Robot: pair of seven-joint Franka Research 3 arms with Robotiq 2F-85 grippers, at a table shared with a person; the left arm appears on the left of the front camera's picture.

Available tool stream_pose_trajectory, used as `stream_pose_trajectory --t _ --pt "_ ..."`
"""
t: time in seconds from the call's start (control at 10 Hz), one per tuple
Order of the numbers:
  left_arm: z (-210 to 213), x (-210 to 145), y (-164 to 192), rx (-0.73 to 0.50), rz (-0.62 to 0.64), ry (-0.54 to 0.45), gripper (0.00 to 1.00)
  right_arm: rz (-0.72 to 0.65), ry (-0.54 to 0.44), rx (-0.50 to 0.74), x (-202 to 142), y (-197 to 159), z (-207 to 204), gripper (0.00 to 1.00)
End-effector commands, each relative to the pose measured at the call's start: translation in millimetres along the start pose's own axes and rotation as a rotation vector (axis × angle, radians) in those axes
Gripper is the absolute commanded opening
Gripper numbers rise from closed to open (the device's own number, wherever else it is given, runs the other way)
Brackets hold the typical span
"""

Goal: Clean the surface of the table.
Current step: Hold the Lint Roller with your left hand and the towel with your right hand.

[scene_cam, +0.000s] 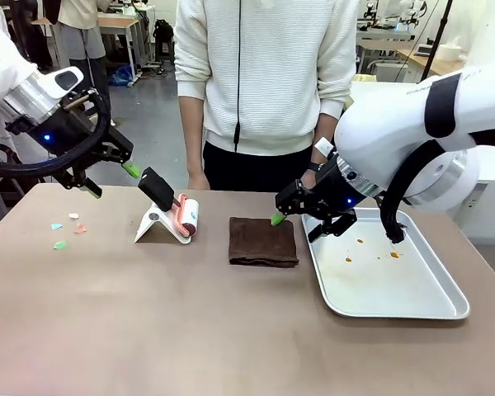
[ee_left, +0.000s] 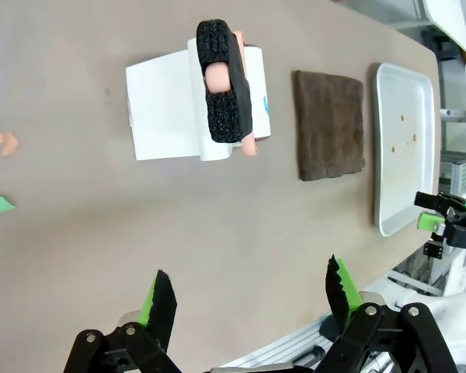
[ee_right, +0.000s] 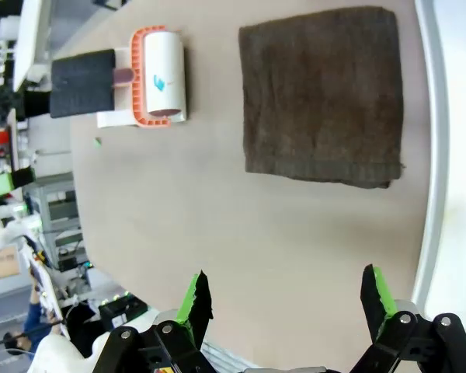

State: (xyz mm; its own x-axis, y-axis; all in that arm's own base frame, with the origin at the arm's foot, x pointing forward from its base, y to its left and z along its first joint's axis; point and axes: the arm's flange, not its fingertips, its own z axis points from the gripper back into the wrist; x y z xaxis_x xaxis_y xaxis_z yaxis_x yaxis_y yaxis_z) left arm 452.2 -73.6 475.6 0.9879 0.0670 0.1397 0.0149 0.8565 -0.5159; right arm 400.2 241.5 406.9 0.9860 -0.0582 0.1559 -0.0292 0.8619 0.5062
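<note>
The taupe-brown table [scene_cam: 190, 322] carries several small paper scraps [scene_cam: 66, 231] near its left end, in pink, green and pale blue. A folded dark brown cloth [scene_cam: 263, 241] lies flat at the middle. My left gripper [scene_cam: 113, 180] hovers open above the table's left part, between the scraps and a lint roller [scene_cam: 175, 213]. My right gripper [scene_cam: 297, 225] hangs open low over the gap between the cloth and the tray. In the left wrist view the open left gripper [ee_left: 250, 294] looks down on bare table [ee_left: 101, 233]. The right gripper [ee_right: 284, 295] holds nothing, with the cloth [ee_right: 322, 93] ahead of it.
The lint roller, with a black foam handle, leans on a white stand [ee_left: 167, 109]. A shallow silver tray [scene_cam: 412, 301] with small orange-brown spots [scene_cam: 371, 252] sits at the right. A person in a white top stands at the far edge, hands near the table.
</note>
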Motion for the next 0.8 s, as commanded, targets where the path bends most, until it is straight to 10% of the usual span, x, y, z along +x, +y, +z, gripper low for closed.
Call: stream_pose_trajectory --t 0.0,0.7 --pt "1.5 -1.7 -0.4 0.001 0.003 -0.006 1.0 0.0 -0.006 0.004 -0.8 1.6 1.2 1.0" --pt "-39.5 76.6 17.7 -0.017 0.145 0.029 1.0 -0.139 0.127 -0.242 110.3 19.8 -54.1 1.0"
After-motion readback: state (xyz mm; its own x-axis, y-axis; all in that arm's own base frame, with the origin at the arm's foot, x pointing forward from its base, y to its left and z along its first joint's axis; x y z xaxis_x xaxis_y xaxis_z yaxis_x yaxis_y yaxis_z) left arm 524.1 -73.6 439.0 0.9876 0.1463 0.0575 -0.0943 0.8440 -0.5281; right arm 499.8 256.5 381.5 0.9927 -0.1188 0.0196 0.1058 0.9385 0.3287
